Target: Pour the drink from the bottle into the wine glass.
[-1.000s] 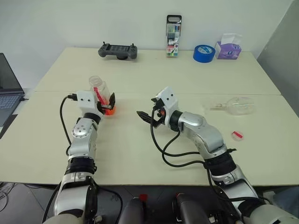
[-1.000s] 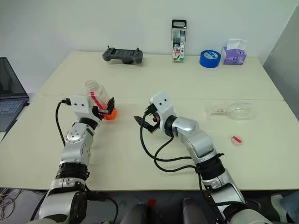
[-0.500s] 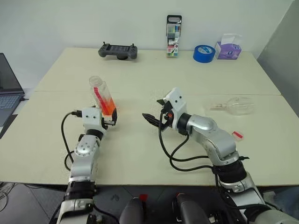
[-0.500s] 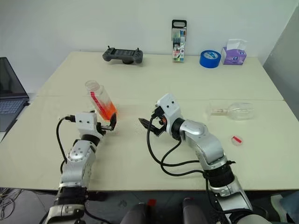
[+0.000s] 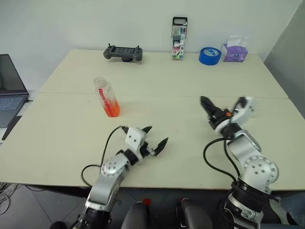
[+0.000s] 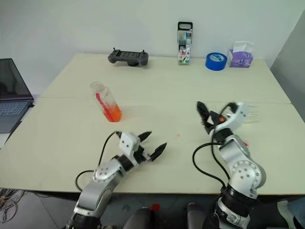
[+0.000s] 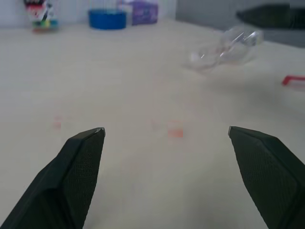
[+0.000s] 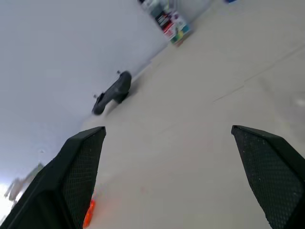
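Note:
The bottle (image 5: 107,98) stands free on the left half of the table, uncapped, with the orange drink (image 5: 112,109) low in it. The wine glass (image 7: 228,44) lies on its side on the right half, and in the eye views my right hand covers most of it. My left gripper (image 5: 155,136) hovers open near the table's front edge, right of the bottle and well clear of it. It points towards the glass, and nothing is between its fingers (image 7: 86,157). My right gripper (image 5: 208,109) is open and empty, just in front of the lying glass and pointing away from me.
Along the far edge stand a black controller (image 5: 123,52), a marker pack (image 5: 179,38), a blue tape roll (image 5: 209,55) and a tissue box (image 5: 233,50). A laptop (image 5: 9,88) sits off the left edge. A small red-and-white piece (image 7: 293,81) lies near the glass.
My left gripper has come away from the bottle, which now stands alone, and has swung back and right to the front edge. My right arm has swung right to the glass, its wrist rolling.

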